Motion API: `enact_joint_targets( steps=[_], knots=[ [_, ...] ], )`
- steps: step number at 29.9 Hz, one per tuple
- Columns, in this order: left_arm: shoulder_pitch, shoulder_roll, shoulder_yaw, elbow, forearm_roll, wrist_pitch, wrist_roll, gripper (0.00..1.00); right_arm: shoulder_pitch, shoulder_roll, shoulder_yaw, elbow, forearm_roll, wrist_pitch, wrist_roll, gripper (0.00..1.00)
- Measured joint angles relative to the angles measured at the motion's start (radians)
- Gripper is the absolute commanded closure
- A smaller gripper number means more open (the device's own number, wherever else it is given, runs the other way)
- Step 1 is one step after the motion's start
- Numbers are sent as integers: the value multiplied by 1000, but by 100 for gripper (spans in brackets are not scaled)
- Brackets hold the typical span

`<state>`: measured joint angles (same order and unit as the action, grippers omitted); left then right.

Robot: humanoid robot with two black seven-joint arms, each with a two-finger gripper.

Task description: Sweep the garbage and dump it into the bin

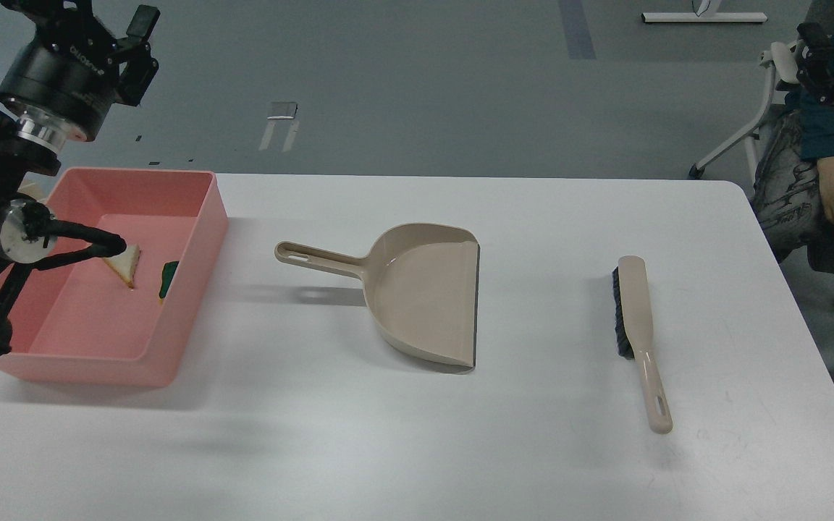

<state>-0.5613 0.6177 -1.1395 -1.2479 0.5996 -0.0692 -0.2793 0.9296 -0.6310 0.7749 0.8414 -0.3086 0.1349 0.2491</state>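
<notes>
The salmon-pink bin stands at the table's left edge. Inside it lie the triangular white bread slice and, to its right against the wall, the sponge scrap, which shows its dark green side. My left gripper is raised high above the bin's far end at the top left, open and empty, and partly cut off by the frame's top edge. My right gripper is a small dark shape at the far upper right, off the table. Its fingers cannot be told apart.
The beige long-handled dustpan lies at the table's middle with its handle pointing left. A beige hand brush with dark bristles lies to the right. A seated person is beyond the table's right corner. My left arm's links overlap the bin's left side.
</notes>
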Motion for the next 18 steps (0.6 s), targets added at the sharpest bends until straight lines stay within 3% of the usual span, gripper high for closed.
enact_joint_targets(
  steps=[8,12,18],
  knots=[
    [-146,-162,12,211,1,-11,23,4,42,116,1,-151,2,101,116,1],
    [-225,-215,70,321,1,-52,24,4,70,181,4,-219,2,111,126,1],
    [-255,-240,89,350,-15,-92,24,4,67,214,6,-234,2,110,127,1]
  ],
)
